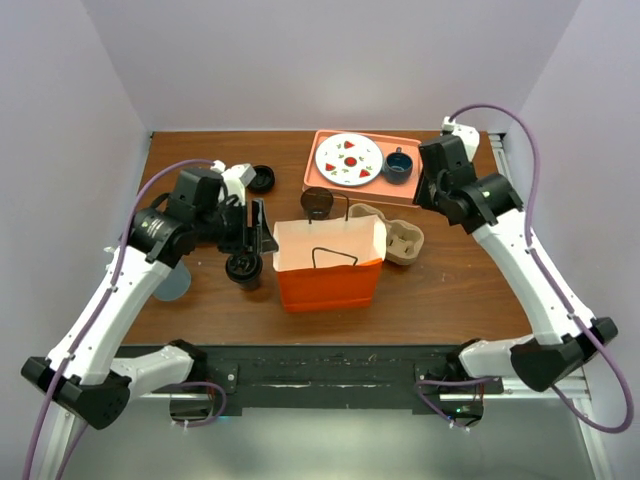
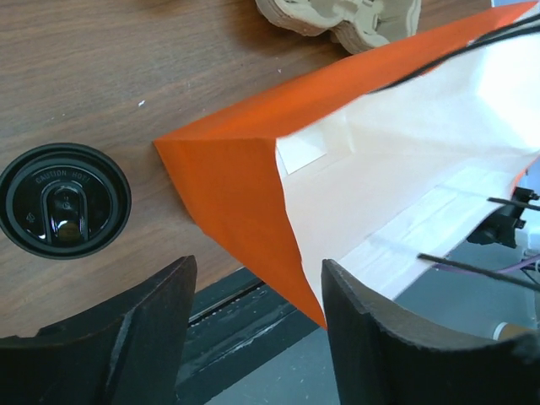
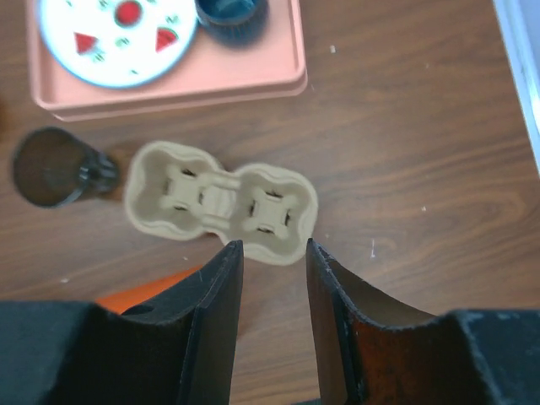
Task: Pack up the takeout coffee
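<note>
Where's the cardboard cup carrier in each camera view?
Top external: cup carrier just right of the orange bag.
Left wrist: cup carrier at the top edge, beyond the orange bag.
Right wrist: cup carrier centre frame.
Shared landmark: the orange bag.

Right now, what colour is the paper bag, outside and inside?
The paper bag is orange outside and cream-white inside; clearest in the left wrist view.

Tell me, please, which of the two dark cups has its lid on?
The takeout coffee left of the orange bag, topped by a black lid; the cup behind the bag looks uncovered.
</note>
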Available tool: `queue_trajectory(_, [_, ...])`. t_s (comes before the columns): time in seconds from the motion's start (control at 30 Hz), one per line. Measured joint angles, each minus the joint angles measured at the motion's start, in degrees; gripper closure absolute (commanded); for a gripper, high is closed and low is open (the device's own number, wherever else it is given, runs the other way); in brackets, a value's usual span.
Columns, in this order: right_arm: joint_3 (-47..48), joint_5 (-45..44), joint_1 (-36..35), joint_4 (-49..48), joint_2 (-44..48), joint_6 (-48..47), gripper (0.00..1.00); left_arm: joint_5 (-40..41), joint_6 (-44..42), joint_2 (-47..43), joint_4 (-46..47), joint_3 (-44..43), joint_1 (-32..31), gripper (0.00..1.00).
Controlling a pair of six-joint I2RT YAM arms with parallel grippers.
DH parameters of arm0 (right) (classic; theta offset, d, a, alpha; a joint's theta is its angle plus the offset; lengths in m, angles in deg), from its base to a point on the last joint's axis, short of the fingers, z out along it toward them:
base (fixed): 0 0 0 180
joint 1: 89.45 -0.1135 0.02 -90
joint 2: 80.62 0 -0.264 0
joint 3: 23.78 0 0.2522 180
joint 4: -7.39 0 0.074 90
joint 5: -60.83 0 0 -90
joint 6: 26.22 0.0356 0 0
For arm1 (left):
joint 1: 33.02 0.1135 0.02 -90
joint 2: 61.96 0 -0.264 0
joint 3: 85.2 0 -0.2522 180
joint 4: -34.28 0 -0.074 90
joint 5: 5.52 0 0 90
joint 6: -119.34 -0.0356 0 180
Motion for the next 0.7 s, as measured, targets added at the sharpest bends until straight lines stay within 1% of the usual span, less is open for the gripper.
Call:
queue_trajectory(0.03, [-1.31,0.52,0.55,-0.11,-0.42,-0.15,0.54,0.04,-0.17,0.61,0.17,0.0,0.0,0.47])
queue_trajectory(0.1, [-3.76,3.08,1.7,-0.5,-2.27,-1.88,0.51,0.07,-0.79,1.92,0.31,0.0,0.0,0.57])
queue_trajectory(0.13, [-4.55,4.5,2.12,-0.85,-3.63,-3.45,0.51,0.07,-1.03,2.45,0.37,-0.02,0.0,0.67])
queue_trajectory(0.23, [-6.05,9.86,2.73,-2.93,-8.28,-10.75,0.5,0.0,-1.14,3.21,0.48,-0.04,0.0,0.79])
queue_trajectory(0.27, [-6.36,12.04,2.97,-3.52,-9.92,-13.11,0.5,0.0,-1.31,3.3,0.46,-0.09,0.0,0.81])
queue_trajectory(0.37, [-6.47,17.94,3.65,-4.79,-14.69,-19.21,0.5,-0.22,-1.55,3.43,0.37,-0.17,0.0,0.84])
queue_trajectory(0.47, [-6.1,21.64,4.57,-5.46,-19.65,-22.91,0.53,-0.28,-1.62,3.72,-0.28,-0.9,0.0,0.85])
queue_trajectory(0.5, [-4.87,22.16,4.87,-4.44,-21.77,-22.97,0.53,-0.35,-1.62,3.89,-0.39,-1.29,0.0,0.84])
queue_trajectory(0.57, [-1.88,22.05,5.27,-3.43,-26.01,-21.94,0.51,-0.68,-1.57,4.24,-0.5,-2.14,0.0,0.8])
queue_trajectory(0.63, [2.01,21.03,5.49,-1.88,-30.38,-18.43,0.53,-1.18,-1.49,4.74,-0.48,-3.08,0.0,0.74])
queue_trajectory(0.7, [4.37,20.74,5.57,-1.66,-33.05,-14.64,0.56,-1.44,-1.4,5.11,-0.44,-3.72,0.0,0.71])
